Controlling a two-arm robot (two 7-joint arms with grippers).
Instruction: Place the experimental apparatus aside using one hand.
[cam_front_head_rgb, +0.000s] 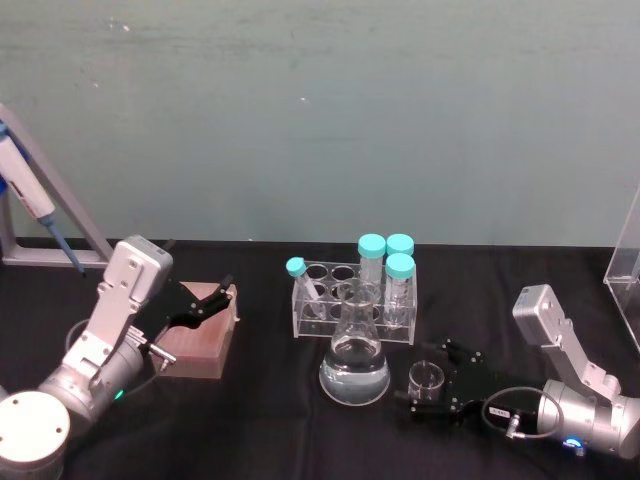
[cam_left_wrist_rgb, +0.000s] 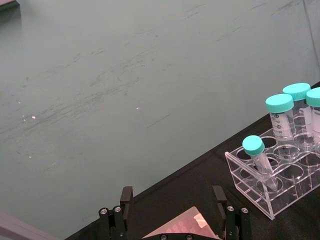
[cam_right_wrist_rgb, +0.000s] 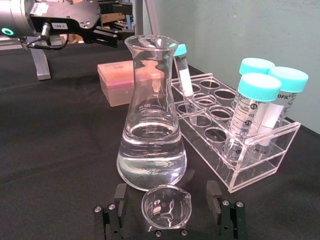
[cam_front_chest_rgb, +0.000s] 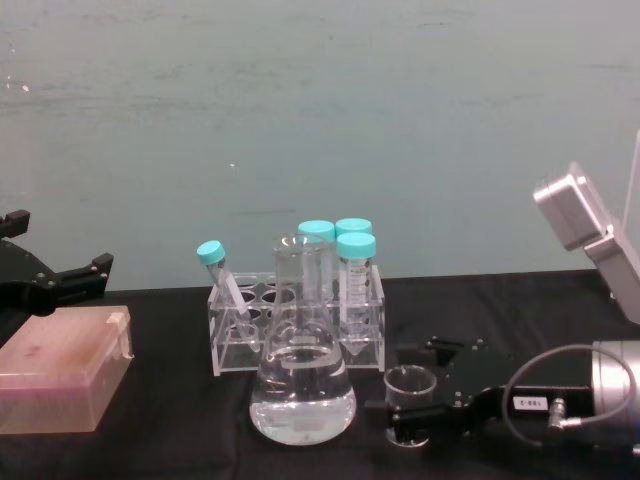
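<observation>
The right gripper lies low on the black table, its jaws wide on either side of the small beaker, not touching it. The flask stands just off its left fingertip, with the tube rack just beyond. Bare table runs from its right side to a clear case at the edge. The left gripper hovers, jaws apart, over a pink box, well away.
</observation>
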